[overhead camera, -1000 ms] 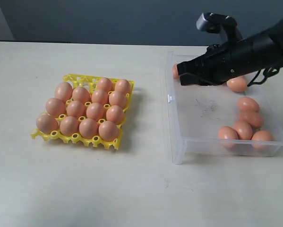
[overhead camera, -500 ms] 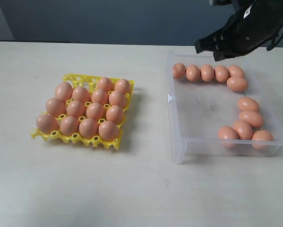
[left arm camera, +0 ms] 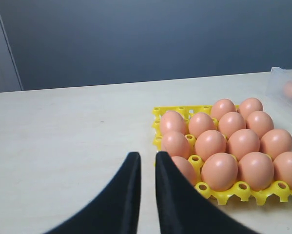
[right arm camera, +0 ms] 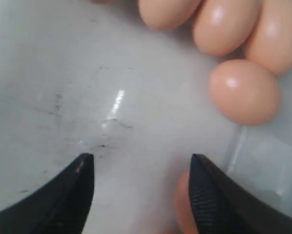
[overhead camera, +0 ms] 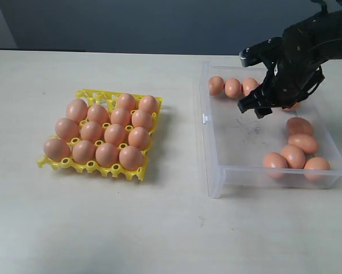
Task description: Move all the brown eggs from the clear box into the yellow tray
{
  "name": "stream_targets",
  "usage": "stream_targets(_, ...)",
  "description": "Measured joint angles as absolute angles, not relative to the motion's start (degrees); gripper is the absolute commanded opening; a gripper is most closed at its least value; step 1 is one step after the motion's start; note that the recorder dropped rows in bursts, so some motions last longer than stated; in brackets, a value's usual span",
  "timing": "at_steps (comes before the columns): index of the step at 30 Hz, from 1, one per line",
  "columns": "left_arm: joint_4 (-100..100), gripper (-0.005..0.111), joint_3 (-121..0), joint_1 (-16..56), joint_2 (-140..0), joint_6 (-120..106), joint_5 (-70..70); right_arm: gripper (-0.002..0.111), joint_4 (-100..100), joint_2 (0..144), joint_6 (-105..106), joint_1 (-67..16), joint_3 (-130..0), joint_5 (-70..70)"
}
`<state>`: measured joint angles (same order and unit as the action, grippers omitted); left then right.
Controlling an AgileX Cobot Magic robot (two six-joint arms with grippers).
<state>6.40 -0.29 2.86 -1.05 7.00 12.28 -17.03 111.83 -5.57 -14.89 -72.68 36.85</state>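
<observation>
scene: a pale bench carries the yellow tray at the left centre of the exterior view and the clear box at the right.
brown eggs in tray: most cups are filled; a few bare cups show at the tray's upper left corner.
brown eggs in box: a row lies along the upper wall, partly hidden behind the arm, and a cluster sits in the lower right corner.
right gripper: low inside the box near its upper right, fingers spread wide and holding nothing. the wrist view shows bare box floor between them and eggs just off to one side.
left gripper: parked near the tray, fingers drawn close with only a thin slit between them, holding nothing.
step, as judged: lining up on the next egg, with roughly half the load still to carry.
risk, empty grab: the gap sits over bare plastic, so closing here would likely catch nothing.
risk, knocked egg: one egg lies right by a finger; a sideways shift could nudge it and send its neighbours rolling.
risk, slip: smooth oval shells may squirt out of an off-centre pinch.
risk, box: a finger dragging on the floor or wall could slide the light box.
</observation>
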Motion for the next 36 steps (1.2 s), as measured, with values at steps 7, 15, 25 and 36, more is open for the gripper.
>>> stream_targets(7,6.4,0.012,-0.3,2.9,-1.0,7.0,12.3,0.046,-34.7,113.0,-16.3,-14.8,-73.9,33.3)
stream_targets(15,6.4,0.012,-0.3,2.9,-1.0,7.0,12.3,0.05,-33.4,120.1,-17.8,-11.6,-82.1,37.8)
stream_targets(25,6.4,0.012,-0.3,2.9,-1.0,7.0,12.3,0.05,-31.8,125.2,-17.7,-11.1,-85.2,38.2)
stream_targets(36,6.4,0.012,-0.3,2.9,-1.0,7.0,12.3,0.007,-33.1,126.6,-17.5,-11.1,-86.2,39.4)
